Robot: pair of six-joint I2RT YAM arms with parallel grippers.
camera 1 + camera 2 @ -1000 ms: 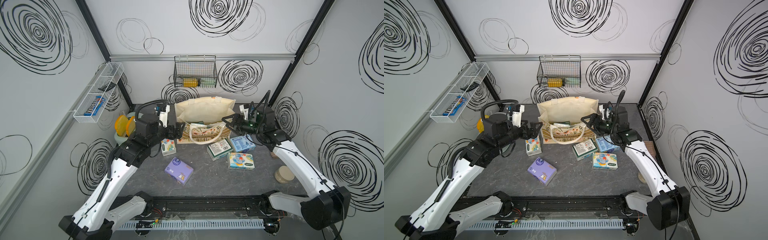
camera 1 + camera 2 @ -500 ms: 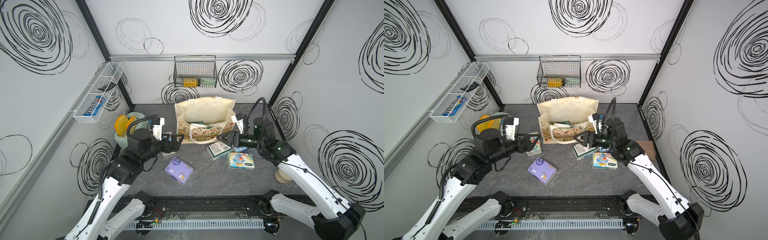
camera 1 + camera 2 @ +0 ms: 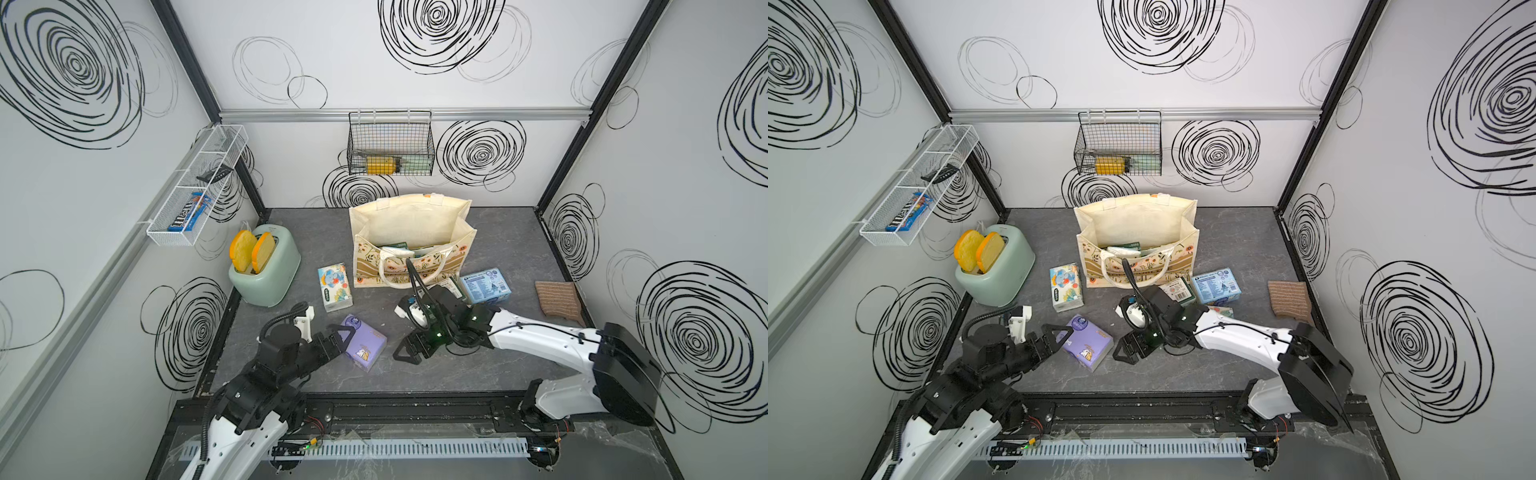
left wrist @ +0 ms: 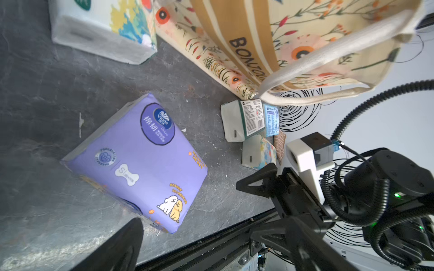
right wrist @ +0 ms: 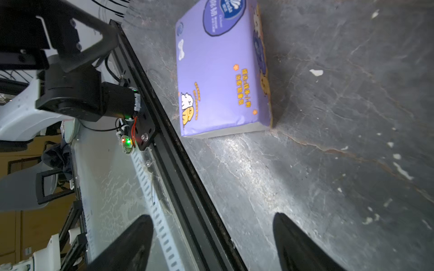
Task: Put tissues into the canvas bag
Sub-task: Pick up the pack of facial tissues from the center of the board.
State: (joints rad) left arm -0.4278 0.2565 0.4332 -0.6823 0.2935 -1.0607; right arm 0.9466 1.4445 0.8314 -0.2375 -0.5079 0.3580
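The purple tissues pack point(image 3: 365, 341) point(image 3: 1090, 341) point(image 4: 138, 162) point(image 5: 220, 70) lies flat near the table's front. My left gripper point(image 3: 345, 340) point(image 3: 1064, 338) is open at the pack's left end; my right gripper point(image 3: 409, 351) point(image 3: 1127, 351) point(image 5: 215, 244) is open and empty a short gap to its right. The canvas bag point(image 3: 411, 232) point(image 3: 1138, 226) point(image 4: 281, 42) stands open behind, with packs inside point(image 3: 395, 251). An elephant-print pack point(image 3: 334, 286) lies left of the bag. A light blue pack point(image 3: 485, 284) and a green-white pack point(image 3: 1177, 289) lie to its right.
A mint toaster point(image 3: 266, 266) stands at the left. A brown striped cloth point(image 3: 557, 297) lies by the right wall. A black wire basket point(image 3: 390, 145) and a white wire shelf point(image 3: 195, 187) hang on the walls. The front rail point(image 3: 374, 411) borders the table.
Both arms have drawn back from the bag toward the front and come down on either side of the purple pack. The right jaws have spread wider.
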